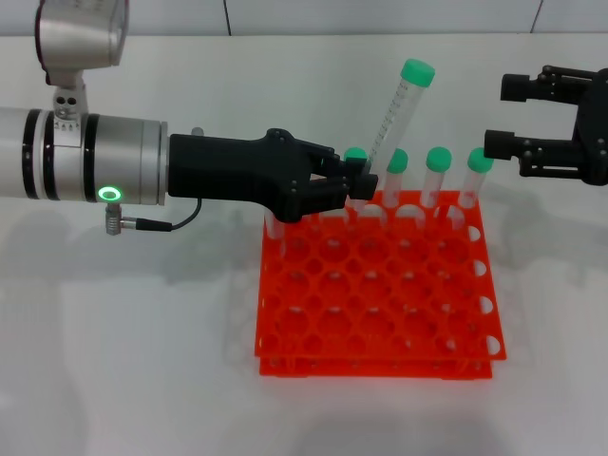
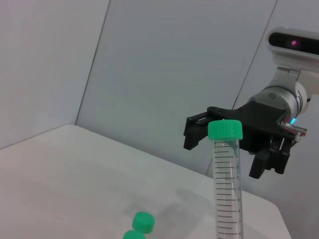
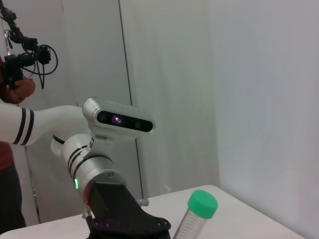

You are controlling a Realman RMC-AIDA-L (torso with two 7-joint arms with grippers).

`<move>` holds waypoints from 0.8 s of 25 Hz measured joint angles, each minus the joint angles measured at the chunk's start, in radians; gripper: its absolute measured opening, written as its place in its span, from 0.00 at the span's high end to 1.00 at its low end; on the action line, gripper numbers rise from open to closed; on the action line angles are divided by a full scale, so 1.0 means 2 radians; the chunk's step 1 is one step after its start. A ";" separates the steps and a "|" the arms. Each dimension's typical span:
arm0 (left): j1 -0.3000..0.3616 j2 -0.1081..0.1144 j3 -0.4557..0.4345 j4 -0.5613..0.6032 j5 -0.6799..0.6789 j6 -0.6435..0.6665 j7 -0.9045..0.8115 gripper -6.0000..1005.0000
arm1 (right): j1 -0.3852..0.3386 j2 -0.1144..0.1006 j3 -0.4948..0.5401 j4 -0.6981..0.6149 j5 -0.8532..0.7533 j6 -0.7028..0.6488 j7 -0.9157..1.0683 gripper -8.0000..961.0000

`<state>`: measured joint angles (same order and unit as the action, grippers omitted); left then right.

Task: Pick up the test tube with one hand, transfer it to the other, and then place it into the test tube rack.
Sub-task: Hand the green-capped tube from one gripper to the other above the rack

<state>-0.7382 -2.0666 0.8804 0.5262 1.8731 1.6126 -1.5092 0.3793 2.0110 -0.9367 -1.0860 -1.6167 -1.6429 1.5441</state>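
Observation:
My left gripper [image 1: 361,186] is shut on the lower part of a clear test tube [image 1: 397,122] with a green cap. It holds the tube tilted, cap up and leaning right, over the back row of the red-orange test tube rack [image 1: 380,367]. The same tube [image 2: 227,189] rises close in the left wrist view, and its cap end [image 3: 200,213] shows in the right wrist view. My right gripper [image 1: 502,116] hangs open at the right, level with the tube's upper half and a short way from it, with nothing in it.
Several more green-capped tubes [image 1: 438,176] stand in the rack's back row just right of my left fingers. Two of their caps [image 2: 143,221] show in the left wrist view. A grey wall lies behind the white table [image 1: 133,342].

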 joint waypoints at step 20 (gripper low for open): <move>0.001 -0.004 0.000 -0.005 0.014 -0.002 0.000 0.81 | 0.031 0.002 -0.035 0.031 0.012 0.012 -0.002 0.24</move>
<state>-0.7362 -2.0754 0.8804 0.5169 1.9006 1.6096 -1.5095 0.4406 2.0142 -1.0074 -1.0247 -1.5921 -1.6193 1.5401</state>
